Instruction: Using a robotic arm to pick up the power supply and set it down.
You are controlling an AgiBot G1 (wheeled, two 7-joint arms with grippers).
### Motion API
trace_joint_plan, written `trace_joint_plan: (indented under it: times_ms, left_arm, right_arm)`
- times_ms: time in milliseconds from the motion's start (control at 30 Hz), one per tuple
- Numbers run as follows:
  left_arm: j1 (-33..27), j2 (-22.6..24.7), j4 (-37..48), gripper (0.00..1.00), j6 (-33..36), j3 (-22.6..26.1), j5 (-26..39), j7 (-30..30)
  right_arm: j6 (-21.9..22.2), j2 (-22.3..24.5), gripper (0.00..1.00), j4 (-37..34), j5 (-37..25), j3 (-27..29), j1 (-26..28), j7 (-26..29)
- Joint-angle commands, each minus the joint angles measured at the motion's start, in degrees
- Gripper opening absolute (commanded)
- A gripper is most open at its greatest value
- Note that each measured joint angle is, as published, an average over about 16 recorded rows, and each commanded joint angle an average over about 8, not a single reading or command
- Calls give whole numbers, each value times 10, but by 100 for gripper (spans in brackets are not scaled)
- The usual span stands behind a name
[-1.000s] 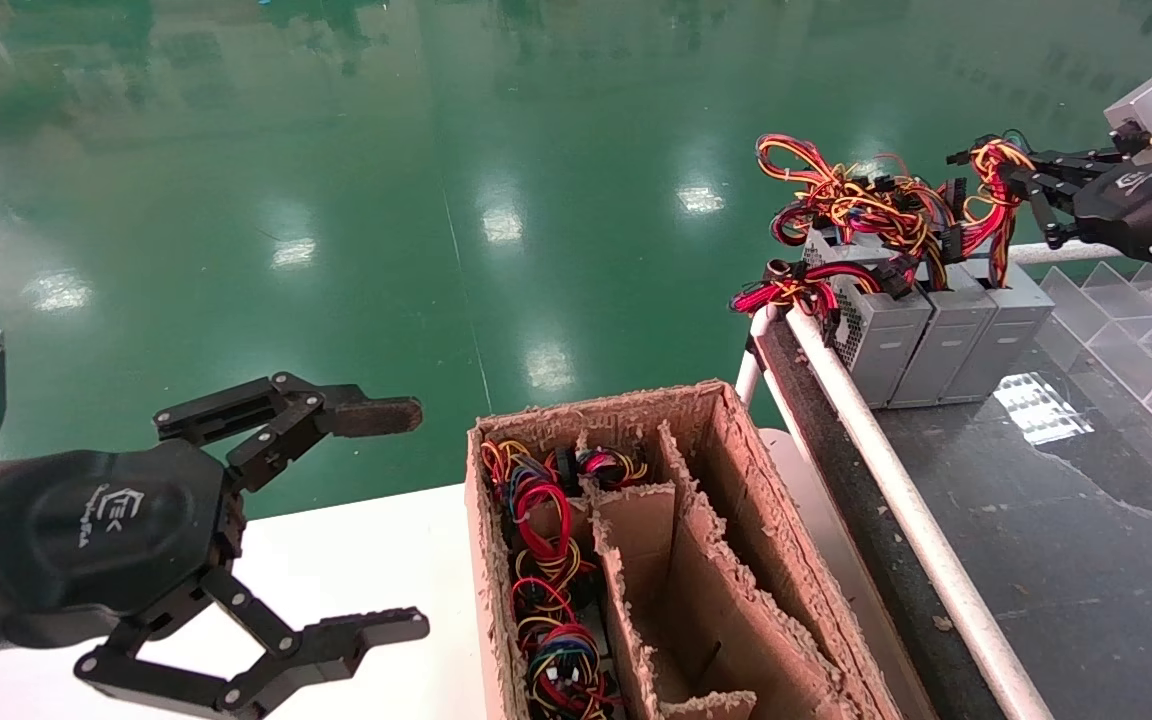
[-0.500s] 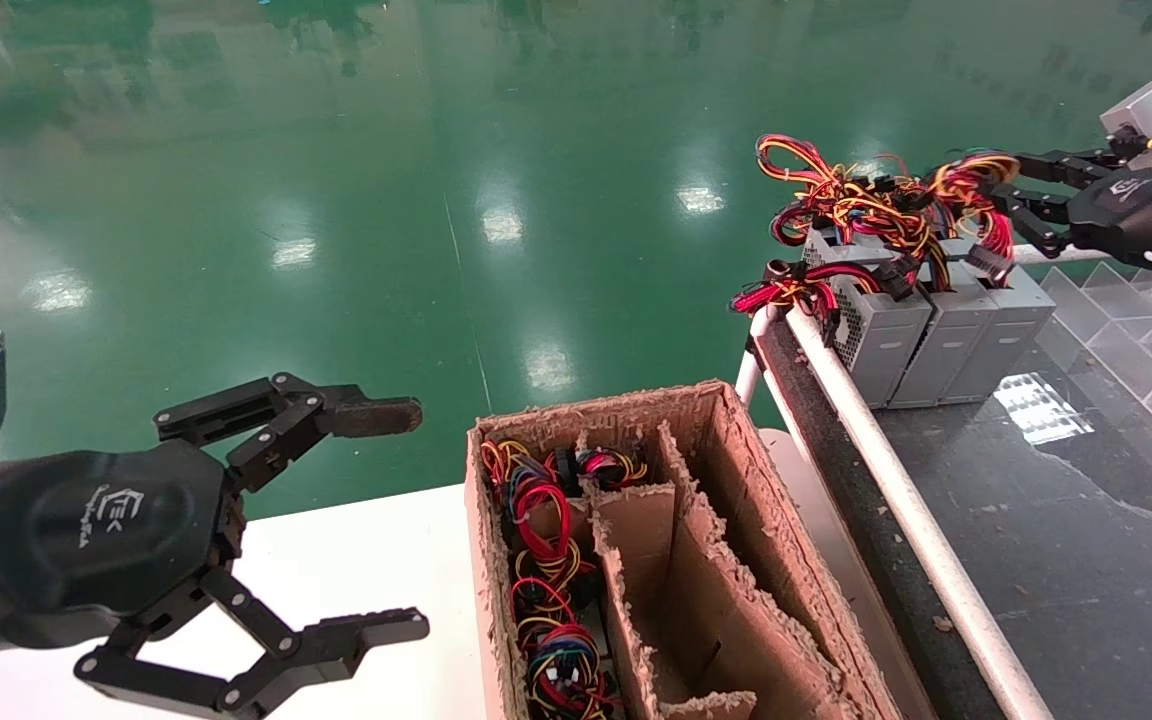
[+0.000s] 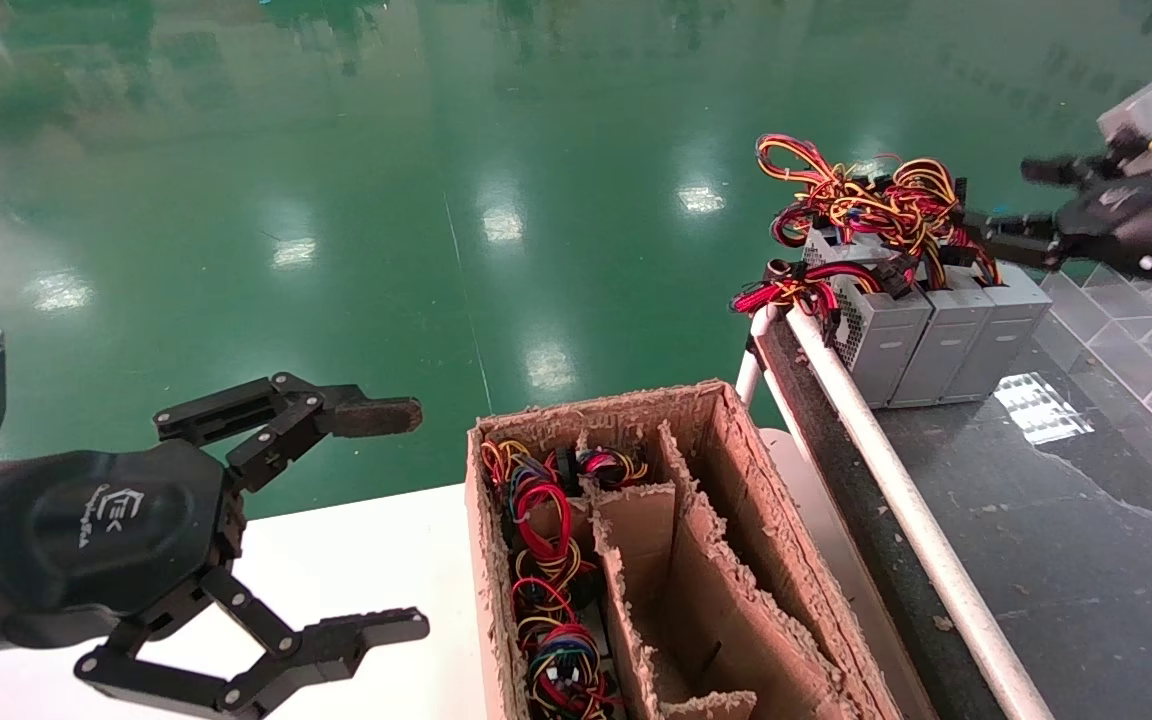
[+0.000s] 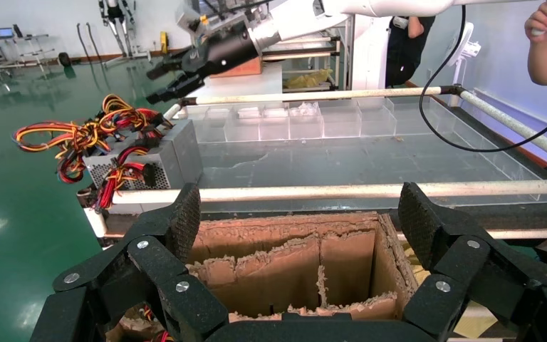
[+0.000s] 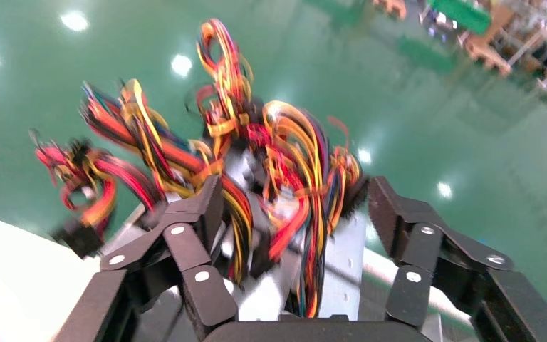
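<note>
The right end effector (image 3: 1011, 205) hangs wide open, holding nothing, just beside the wires of the power supply (image 3: 1004, 325) on the dark table (image 3: 1086, 520); the left end effector (image 3: 386, 520) is parked open over the white table.

power supply (image 3: 1006, 325): grey sheet metal | cardboard box (image 3: 736, 500): rough, frayed | floor (image 3: 336, 200): glossy

**Wires crowd the far corner; middle of the table open**

Three power supplies (image 3: 941, 335) stand side by side at the table's (image 3: 1086, 540) far left corner, against the white rail (image 3: 896, 480). Their tangled wires (image 3: 871, 205) rise above them and block access from above. The right claw (image 3: 1011, 205) hangs spread just past that tangle. The dark surface toward the near edge lies bare. Beside the rail, the cardboard box (image 3: 736, 520) has open compartments on its rail side; wires fill its other side.
</note>
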Motion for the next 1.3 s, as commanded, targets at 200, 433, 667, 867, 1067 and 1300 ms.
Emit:
trace_joint_plan:
  times_ms: [200, 433, 667, 867, 1067, 1300]
  left_arm:
    - [0, 0, 0, 100, 0, 0, 0, 0]
    - [0, 0, 0, 100, 0, 0, 0, 0]
    - [0, 0, 0, 100, 0, 0, 0, 0]
    - [0, 0, 0, 100, 0, 0, 0, 0]
    - [0, 0, 0, 100, 0, 0, 0, 0]
    - [0, 0, 0, 100, 0, 0, 0, 0]
  right_arm:
    - [-25, 13, 100, 34, 30, 10, -17, 2]
    - [-59, 32, 100, 116, 74, 13, -67, 38]
    - [-93, 51, 100, 198, 118, 16, -117, 75]
    - [-123, 67, 100, 268, 156, 19, -160, 106]
    - [-152, 83, 100, 338, 194, 21, -202, 138]
    - [-186, 101, 100, 420, 238, 24, -252, 174]
